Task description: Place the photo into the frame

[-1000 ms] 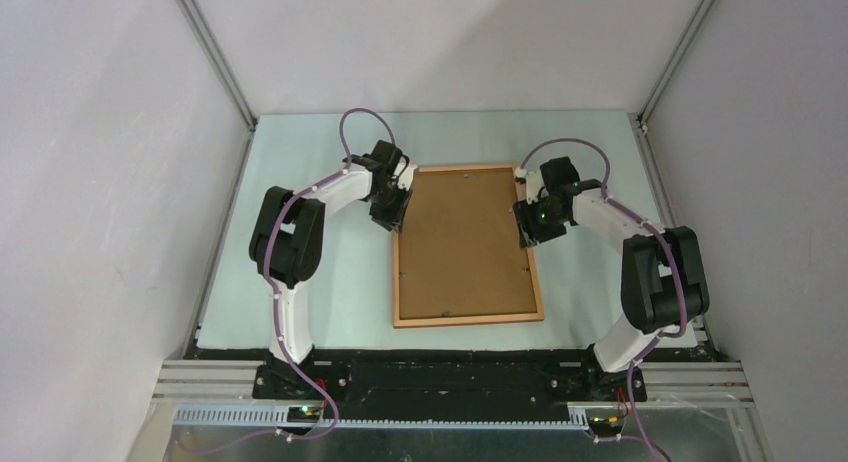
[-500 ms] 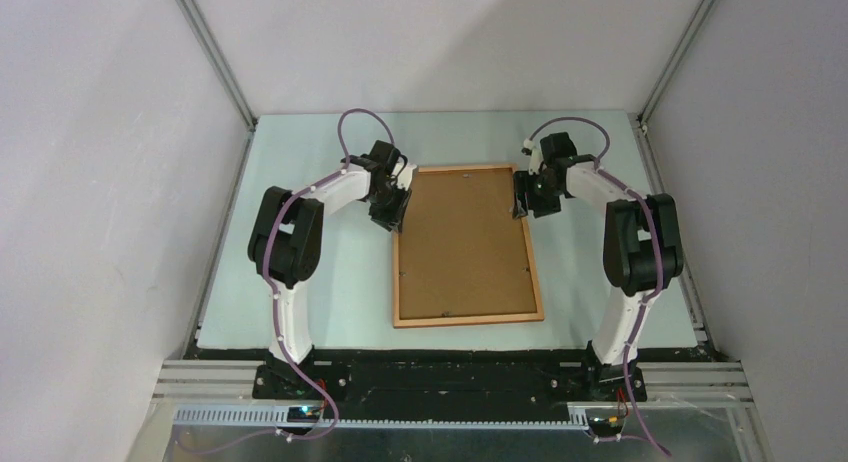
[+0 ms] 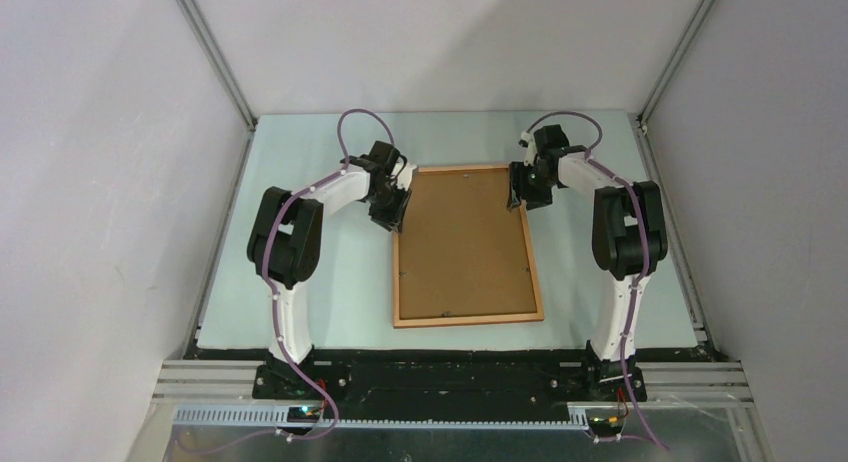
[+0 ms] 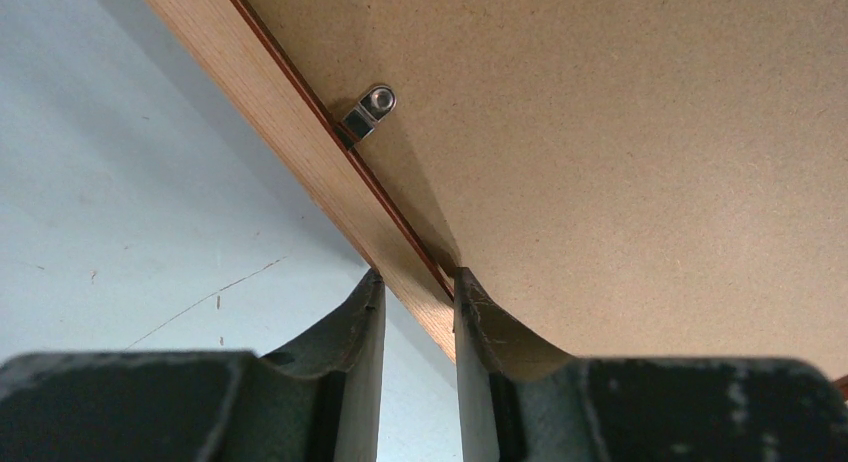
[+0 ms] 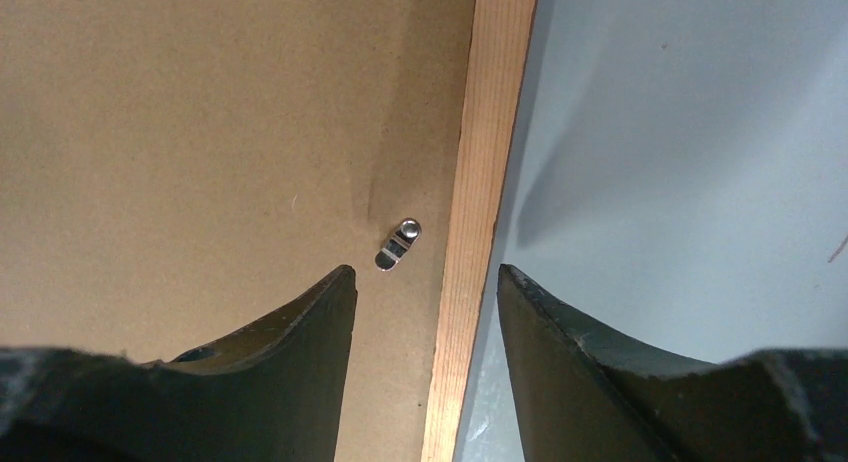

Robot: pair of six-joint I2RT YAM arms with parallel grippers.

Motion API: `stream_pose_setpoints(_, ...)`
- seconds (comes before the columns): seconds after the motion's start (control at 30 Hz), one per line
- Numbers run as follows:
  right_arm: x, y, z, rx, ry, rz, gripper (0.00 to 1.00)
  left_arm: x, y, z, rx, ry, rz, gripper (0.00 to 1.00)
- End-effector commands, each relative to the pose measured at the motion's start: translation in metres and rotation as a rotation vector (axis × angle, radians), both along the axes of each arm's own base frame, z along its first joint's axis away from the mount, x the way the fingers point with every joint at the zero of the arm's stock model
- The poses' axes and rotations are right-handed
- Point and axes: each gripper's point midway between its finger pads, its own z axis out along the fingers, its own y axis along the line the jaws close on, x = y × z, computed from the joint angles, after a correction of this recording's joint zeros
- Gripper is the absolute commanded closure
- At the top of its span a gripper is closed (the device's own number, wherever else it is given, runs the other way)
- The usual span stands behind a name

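The frame [image 3: 468, 319] lies back-up at the centre of the pale desk [image 3: 300, 232], its long sides running 12 to 6 o'clock and a brown backing board [image 3: 465, 242] filling it. At the frame's 10 o'clock, the left pincer [image 4: 418, 282] is clamped tight on the left wooden rail, one finger outside and one on the board, just below a small metal clip [image 4: 370, 110]. At 2 o'clock, the right pincer [image 5: 425, 272] hangs with jaws apart astride the right rail, gripping nothing, with a second clip [image 5: 398, 244] between its fingertips.
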Motion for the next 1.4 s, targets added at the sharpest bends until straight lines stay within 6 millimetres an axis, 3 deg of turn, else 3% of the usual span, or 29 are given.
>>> stream_pose_setpoints(0.0,0.012,0.002,0.002,0.015,-0.007,-0.024,0.43,-0.008,0.001,0.002,-0.007,0.001,-0.065,1.00)
stream_pose_setpoints(0.73,0.011,0.005,-0.013,-0.035,0.006,-0.016,0.52,-0.007,-0.001,0.001,-0.012,0.003,-0.070,1.00)
stream_pose_setpoints(1.07,0.010,0.000,-0.007,-0.038,-0.005,0.001,0.62,-0.007,0.000,0.001,-0.011,0.004,-0.071,1.00)
stream_pose_setpoints(1.37,0.015,0.008,-0.002,0.002,-0.019,0.050,0.69,-0.007,0.000,0.001,-0.010,0.002,-0.072,1.00)
